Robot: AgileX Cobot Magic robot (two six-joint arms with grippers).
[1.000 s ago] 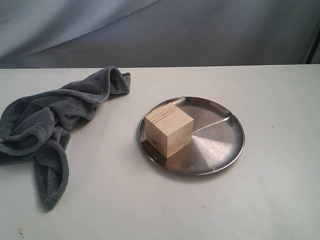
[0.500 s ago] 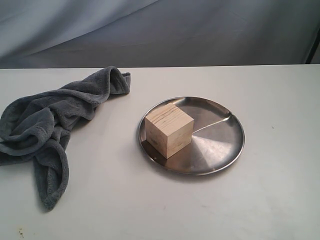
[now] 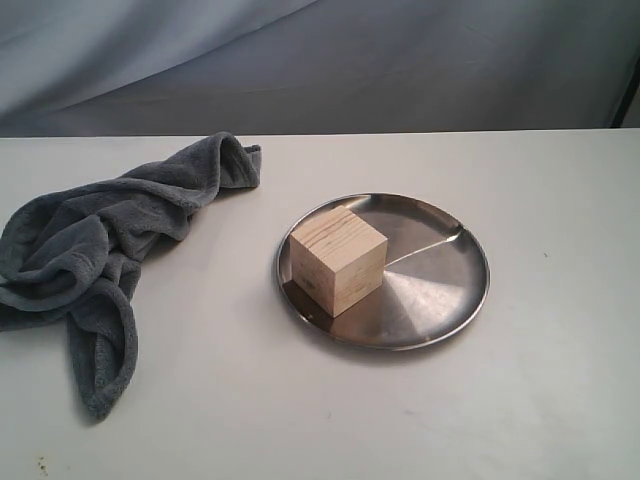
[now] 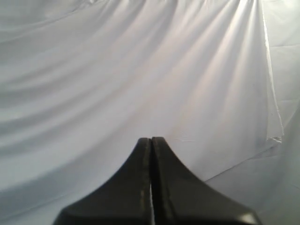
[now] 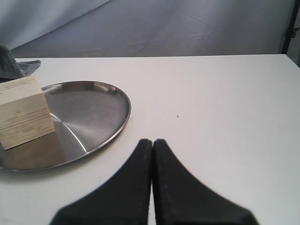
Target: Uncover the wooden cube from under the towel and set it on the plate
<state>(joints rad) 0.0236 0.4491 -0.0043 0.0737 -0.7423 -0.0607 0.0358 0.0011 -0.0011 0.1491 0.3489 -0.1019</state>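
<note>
At the left of the frame in the exterior view I see the soft, dark grey-blue fleece towel [image 3: 100, 250]. It lies bunched and rumpled on the pale white surface [image 3: 300, 420]. One end trails toward the lower left, and another fold reaches up toward the upper middle. The towel lies well apart from the plate.

Just right of centre sits the round, shiny brushed-steel plate [image 3: 440, 290] with its low raised rim, flat on the surface. The pale, light-tan wooden cube [image 3: 338, 258] with its visible grain lines stands on the left part of the plate. It is fully uncovered, with one edge turned toward the camera and its lower corner close to the rim. The right part of the plate is bare metal. Across the top of the frame hangs a wrinkled grey-blue backdrop cloth [image 3: 400, 60].

On my left wrist view, the left claw [image 4: 151, 140] has its two black fingers pressed together tip to tip, gripping no object. It faces only a white draped sheet [image 4: 140, 70].

On my right wrist view, the right claw [image 5: 153, 141] is closed the same way, with its fingers meeting and empty. It is over the surface [image 5: 225, 103], with the plate [image 5: 93, 108] near it. The wooden cube [image 5: 23, 112] stands on the plate's far side from the claw. A bit of the towel [image 5: 9, 65] shows beyond the cube.
</note>
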